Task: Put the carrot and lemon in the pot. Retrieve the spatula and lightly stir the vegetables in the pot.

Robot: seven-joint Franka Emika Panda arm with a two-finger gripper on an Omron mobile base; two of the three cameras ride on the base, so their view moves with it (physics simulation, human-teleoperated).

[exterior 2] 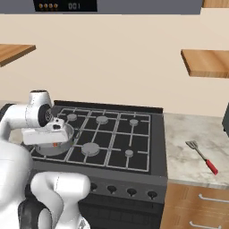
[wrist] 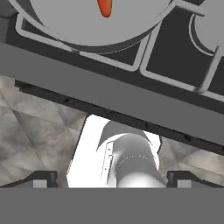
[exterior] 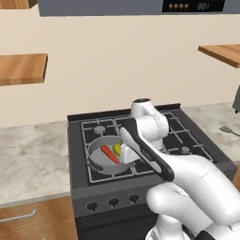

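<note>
The grey pot (exterior: 98, 161) sits on the stove's front left burner, and its rim (wrist: 87, 39) fills the top of the hand view. Inside it lie the orange-red carrot (exterior: 109, 154) and, just behind it, the yellow lemon (exterior: 116, 148); the carrot's tip (wrist: 105, 7) also shows from the hand. My gripper (wrist: 112, 180) hovers above the pot's near right side, open, its two fingertips far apart with nothing between them. The hand (exterior 2: 44, 133) covers much of the pot (exterior 2: 62, 145) from the right. The red-handled spatula (exterior 2: 201, 157) lies on the counter right of the stove, and its blade (exterior: 228, 130) shows at the frame edge.
The black gas stove (exterior 2: 112, 134) has several burners and a row of knobs (exterior: 113, 202) along its front. Marble counter (exterior: 33, 159) runs on both sides. Wooden shelves (exterior 2: 208, 62) hang on the wall. My own arm (exterior: 187, 178) crosses the stove's front right.
</note>
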